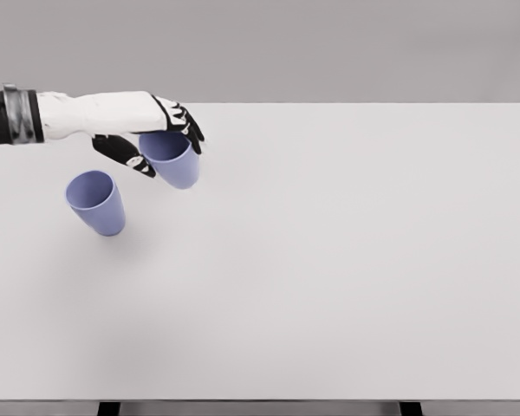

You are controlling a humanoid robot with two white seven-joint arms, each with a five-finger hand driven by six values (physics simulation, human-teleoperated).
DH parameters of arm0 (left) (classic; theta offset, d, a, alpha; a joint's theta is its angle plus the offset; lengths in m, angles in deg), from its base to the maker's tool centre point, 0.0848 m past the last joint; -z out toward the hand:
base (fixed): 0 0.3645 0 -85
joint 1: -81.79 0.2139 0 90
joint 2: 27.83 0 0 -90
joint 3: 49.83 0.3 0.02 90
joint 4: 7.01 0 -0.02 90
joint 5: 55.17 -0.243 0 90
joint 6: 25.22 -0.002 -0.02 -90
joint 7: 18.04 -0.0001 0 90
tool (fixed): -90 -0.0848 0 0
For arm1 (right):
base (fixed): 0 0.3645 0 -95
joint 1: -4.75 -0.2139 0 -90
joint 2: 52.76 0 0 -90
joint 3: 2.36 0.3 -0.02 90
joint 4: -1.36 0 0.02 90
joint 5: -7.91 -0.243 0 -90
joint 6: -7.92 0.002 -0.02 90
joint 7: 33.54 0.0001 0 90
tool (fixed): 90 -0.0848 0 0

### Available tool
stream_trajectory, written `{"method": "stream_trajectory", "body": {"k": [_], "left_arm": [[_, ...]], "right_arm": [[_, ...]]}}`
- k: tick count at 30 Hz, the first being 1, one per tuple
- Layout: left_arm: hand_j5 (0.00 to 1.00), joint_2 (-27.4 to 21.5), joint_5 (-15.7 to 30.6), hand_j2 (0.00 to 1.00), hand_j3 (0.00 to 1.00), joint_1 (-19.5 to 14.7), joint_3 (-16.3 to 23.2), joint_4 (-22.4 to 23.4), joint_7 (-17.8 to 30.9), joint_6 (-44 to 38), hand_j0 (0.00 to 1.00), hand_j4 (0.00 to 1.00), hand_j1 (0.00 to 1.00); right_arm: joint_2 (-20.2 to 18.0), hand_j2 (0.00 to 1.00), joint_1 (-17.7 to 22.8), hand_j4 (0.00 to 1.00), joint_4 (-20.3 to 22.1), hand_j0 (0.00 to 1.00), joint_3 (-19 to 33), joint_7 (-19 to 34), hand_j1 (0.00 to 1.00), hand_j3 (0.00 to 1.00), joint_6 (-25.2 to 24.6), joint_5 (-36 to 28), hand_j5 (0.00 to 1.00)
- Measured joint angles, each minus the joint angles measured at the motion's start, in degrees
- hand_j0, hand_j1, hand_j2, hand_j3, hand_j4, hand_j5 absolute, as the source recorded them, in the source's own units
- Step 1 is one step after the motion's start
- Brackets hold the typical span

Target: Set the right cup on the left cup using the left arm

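The left hand reaches in from the picture's left and has its dark fingers curled around the rim of the held cup, thumb on the near side, so the cup hangs just above or at the table; whether its base touches the surface cannot be told from this angle. The other cup stands near, to the lower left, upright with its mouth open, apart from the hand. Both look like thin, stiff, light plastic tumblers, tapered toward the base, probably smooth and a little slippery, so a grip high around the rim seems the safest hold and leaves the narrow base free to enter the waiting mouth. There are two cups, one hand in view and one table.
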Motion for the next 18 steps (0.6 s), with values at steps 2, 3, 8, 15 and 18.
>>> {"method": "stream_trajectory", "body": {"k": [2,3,8,15,18], "left_arm": [[0.60,-1.7,0.9,0.60,0.60,-1.0,0.0,-1.0,0.0,0.0,0.60,0.60,0.60],[0.61,-2.7,1.4,0.61,0.61,-1.4,0.0,-1.5,0.0,0.0,0.61,0.61,0.61],[0.61,-7.2,2.7,0.61,0.61,-3.1,0.1,-2.8,0.0,0.0,0.61,0.61,0.61],[0.62,-13.1,3.5,0.62,0.62,-4.0,0.3,-2.9,1.0,0.0,0.62,0.62,0.62],[0.62,-14.7,3.5,0.62,0.62,-3.9,0.5,-2.9,1.8,0.0,0.62,0.62,0.62]], "right_arm": [[0.0,1.00,0.0,1.00,0.0,1.00,0.0,0.0,1.00,1.00,0.0,0.0,1.00],[0.0,1.00,0.0,1.00,0.0,1.00,0.0,0.0,1.00,1.00,0.0,0.0,1.00],[0.0,1.00,0.0,1.00,0.0,1.00,0.0,0.0,1.00,1.00,0.0,0.0,1.00],[0.0,1.00,0.0,1.00,0.0,1.00,0.0,0.0,1.00,1.00,0.0,0.0,1.00],[0.0,1.00,0.0,1.00,0.0,1.00,0.0,0.0,1.00,1.00,0.0,0.0,1.00]]}}
